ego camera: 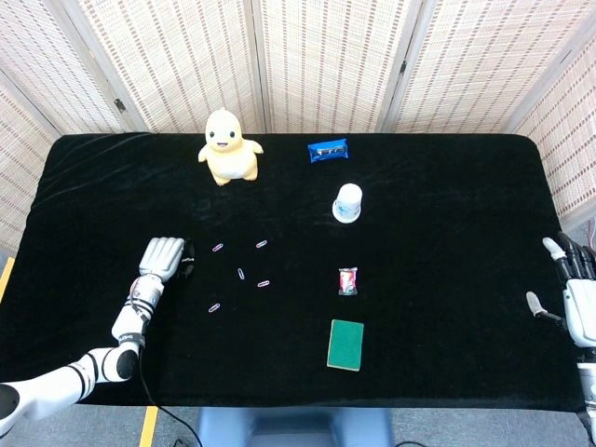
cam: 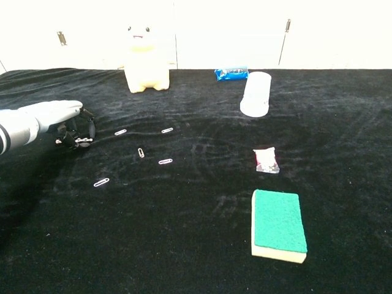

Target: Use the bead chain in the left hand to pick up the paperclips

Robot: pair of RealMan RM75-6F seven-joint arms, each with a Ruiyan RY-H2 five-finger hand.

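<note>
Several pale paperclips [ego camera: 241, 274] lie scattered on the black cloth left of centre, also seen in the chest view as paperclips [cam: 141, 152]. My left hand [ego camera: 163, 256] is just left of them, low on the cloth. In the chest view the left hand [cam: 58, 113] has its dark fingers curled down around the white bead chain [cam: 82, 141], whose ends show under the fingers on the cloth. The nearest clip [cam: 120, 131] lies a short way to the right of those fingers. My right hand [ego camera: 570, 289] hovers off the table's right edge with its fingers spread and holds nothing.
A yellow duck toy [ego camera: 228, 147] and a blue packet [ego camera: 328, 150] are at the back. A white cup [ego camera: 347, 203], a small red-white packet [ego camera: 347, 280] and a green sponge [ego camera: 346, 345] stand right of the clips.
</note>
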